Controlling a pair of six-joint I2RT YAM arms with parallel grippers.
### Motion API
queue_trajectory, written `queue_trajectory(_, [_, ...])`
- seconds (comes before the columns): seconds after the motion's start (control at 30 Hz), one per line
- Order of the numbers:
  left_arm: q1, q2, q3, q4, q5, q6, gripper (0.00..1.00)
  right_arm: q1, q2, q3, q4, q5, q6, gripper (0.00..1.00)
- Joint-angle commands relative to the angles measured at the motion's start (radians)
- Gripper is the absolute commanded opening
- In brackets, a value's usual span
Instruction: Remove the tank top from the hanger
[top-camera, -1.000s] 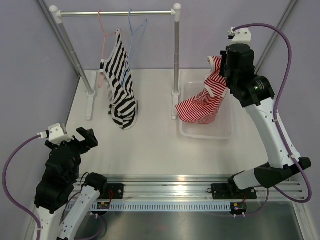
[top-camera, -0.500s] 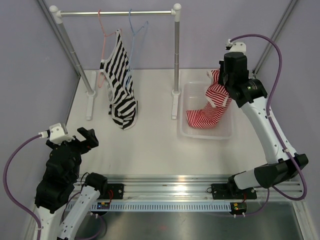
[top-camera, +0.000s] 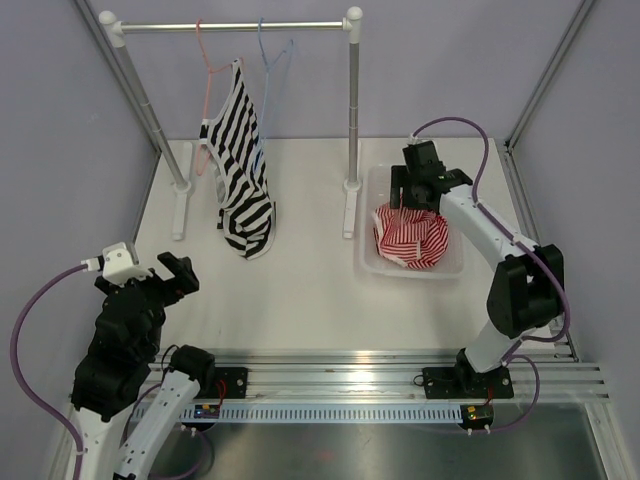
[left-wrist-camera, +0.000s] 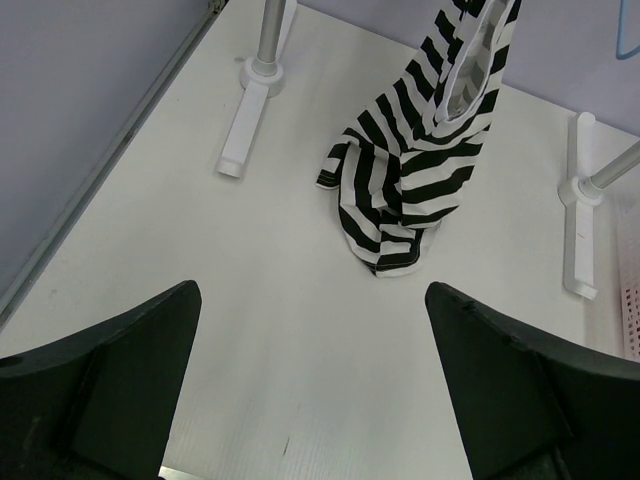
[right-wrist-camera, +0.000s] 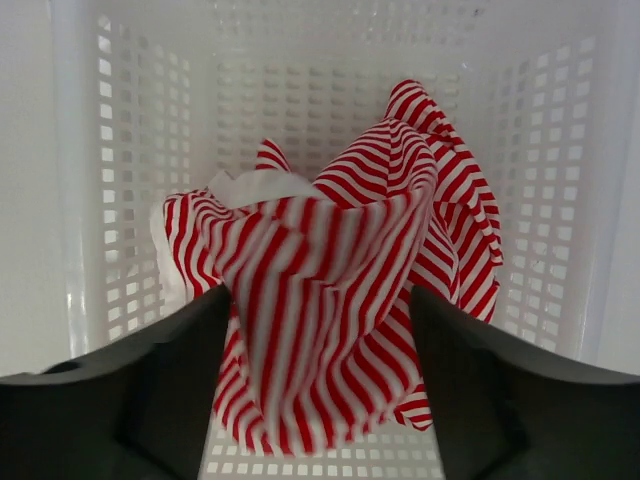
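Note:
The red-and-white striped tank top (top-camera: 410, 238) lies bunched in a white perforated basket (top-camera: 450, 265) at the right. My right gripper (top-camera: 412, 195) hangs low over it. In the right wrist view the fingers (right-wrist-camera: 160, 380) stand apart on either side of a loose, blurred fold of the tank top (right-wrist-camera: 330, 330), and my right gripper (right-wrist-camera: 320, 295) is open. The light-blue hanger (top-camera: 262, 55) hangs bare on the rail. My left gripper (top-camera: 170, 275) is open near the front left, and in its own view my left gripper (left-wrist-camera: 312, 290) has only bare table between its fingers.
A black-and-white wide-striped top (top-camera: 242, 170) hangs from a pink hanger (top-camera: 205, 70) on the rail (top-camera: 230, 27), its hem on the table (left-wrist-camera: 395, 250). The rail's two posts (top-camera: 353, 110) stand on white feet (left-wrist-camera: 245, 125). Basket walls (right-wrist-camera: 80, 200) surround the bunched tank top.
The right arm came down and towards the near side, lowering the tank top into the basket. Its jaws opened and the cloth dropped into a heap. The left arm stayed put.

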Motion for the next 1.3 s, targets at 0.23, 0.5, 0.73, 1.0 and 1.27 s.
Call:
queue_trajectory(0.23, [0.005,0.086,0.087,-0.002,-0.006,0.020,0.99,0.001,-0.219,0.116,-0.074,-0.014,-0.002,0.99])
queue_trajectory(0.5, [0.004,0.238,0.214,-0.108,0.053,0.051,0.99,0.001,-0.597,0.031,-0.216,0.030,-0.008,1.00])
queue_trajectory(0.73, [-0.010,0.258,0.214,-0.114,0.083,0.063,0.99,0.002,-0.786,-0.008,-0.445,0.104,0.036,0.99])
queue_trajectory(1.0, [-0.018,0.216,0.167,-0.065,0.096,0.069,0.99,0.001,-0.951,-0.063,-0.522,0.132,0.001,1.00])
queue_trajectory(1.27, [-0.018,0.170,0.128,-0.025,0.112,0.075,0.99,0.002,-0.976,-0.108,-0.471,0.119,0.001,1.00])
